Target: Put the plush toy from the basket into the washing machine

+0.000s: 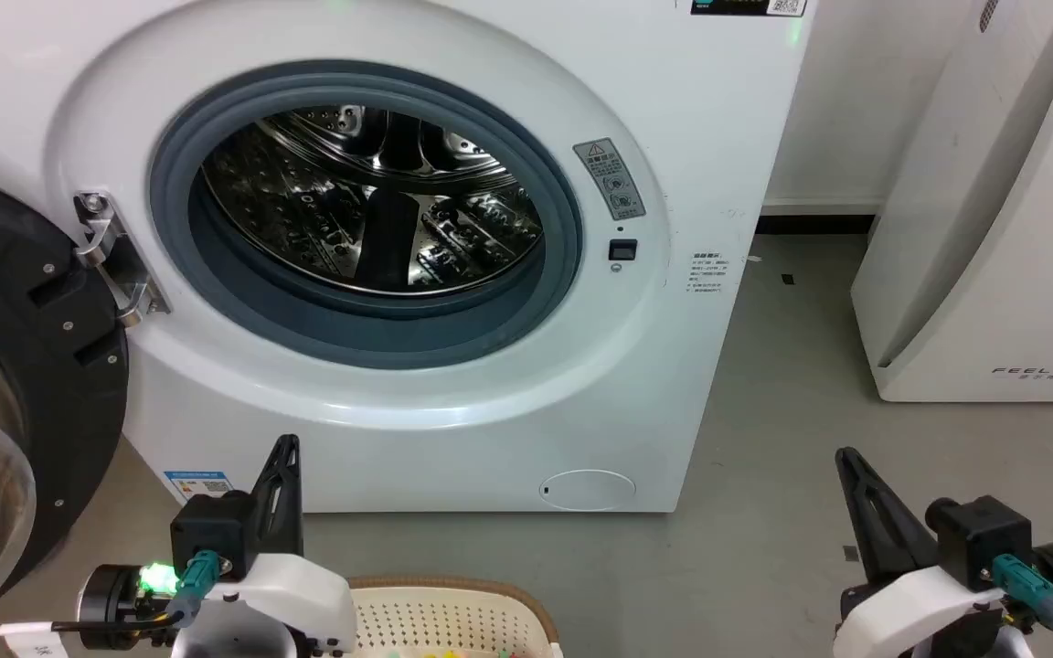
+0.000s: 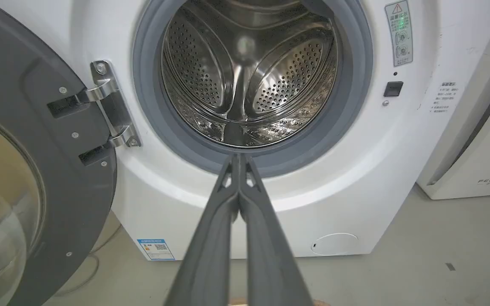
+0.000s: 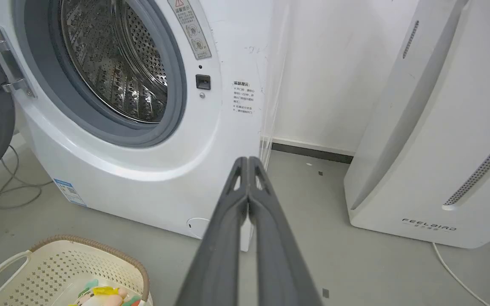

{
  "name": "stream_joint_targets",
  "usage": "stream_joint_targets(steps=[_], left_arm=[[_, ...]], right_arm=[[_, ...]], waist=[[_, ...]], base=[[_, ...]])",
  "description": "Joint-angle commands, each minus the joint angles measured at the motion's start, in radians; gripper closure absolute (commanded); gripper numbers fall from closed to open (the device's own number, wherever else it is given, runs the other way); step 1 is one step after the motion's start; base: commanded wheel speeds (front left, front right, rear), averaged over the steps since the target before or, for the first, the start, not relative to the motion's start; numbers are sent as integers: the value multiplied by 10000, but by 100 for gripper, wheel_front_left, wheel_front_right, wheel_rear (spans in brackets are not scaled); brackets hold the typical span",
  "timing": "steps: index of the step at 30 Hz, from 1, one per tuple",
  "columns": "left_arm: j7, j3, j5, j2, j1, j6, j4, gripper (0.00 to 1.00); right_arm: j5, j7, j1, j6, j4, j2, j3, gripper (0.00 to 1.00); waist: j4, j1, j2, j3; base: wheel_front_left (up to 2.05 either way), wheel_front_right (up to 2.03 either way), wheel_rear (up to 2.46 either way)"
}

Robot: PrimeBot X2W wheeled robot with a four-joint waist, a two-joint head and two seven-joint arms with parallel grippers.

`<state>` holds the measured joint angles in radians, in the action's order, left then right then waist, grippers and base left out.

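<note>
Cradling one plush toy (image 3: 102,296), one basket (image 3: 49,267)

The washing machine (image 1: 453,457) is standing at 12 o'clock, its door (image 1: 24,366) hanging open at 9 o'clock. The appliance (image 1: 993,228) is sitting at 2 o'clock. The basket (image 1: 440,621) is resting at 6 o'clock, the plush toy (image 3: 100,296) lying in it

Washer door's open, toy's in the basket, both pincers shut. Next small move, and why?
Probably dip the left pincer toward the basket: it is close by the basket, shut and aimed at the drum, while the plush toy lies inside, ungrasped.
</note>
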<state>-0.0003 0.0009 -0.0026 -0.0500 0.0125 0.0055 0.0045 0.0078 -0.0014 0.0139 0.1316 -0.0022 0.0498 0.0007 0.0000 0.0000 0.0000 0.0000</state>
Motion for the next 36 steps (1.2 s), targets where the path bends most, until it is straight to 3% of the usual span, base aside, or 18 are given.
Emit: stream_joint_targets(steps=[1, 36], left_arm=[[3, -9, 26, -3, -125, -55, -45, 100], [3, -9, 26, -3, -125, -55, -45, 100]], right_arm=[[-78, 14, -139, -9, 22, 4, -7, 100], [-78, 14, -139, -9, 22, 4, -7, 100]], waist=[[0, 0, 0, 0], [0, 0, 0, 0]], base=[[0, 0, 0], [0, 0, 0]])
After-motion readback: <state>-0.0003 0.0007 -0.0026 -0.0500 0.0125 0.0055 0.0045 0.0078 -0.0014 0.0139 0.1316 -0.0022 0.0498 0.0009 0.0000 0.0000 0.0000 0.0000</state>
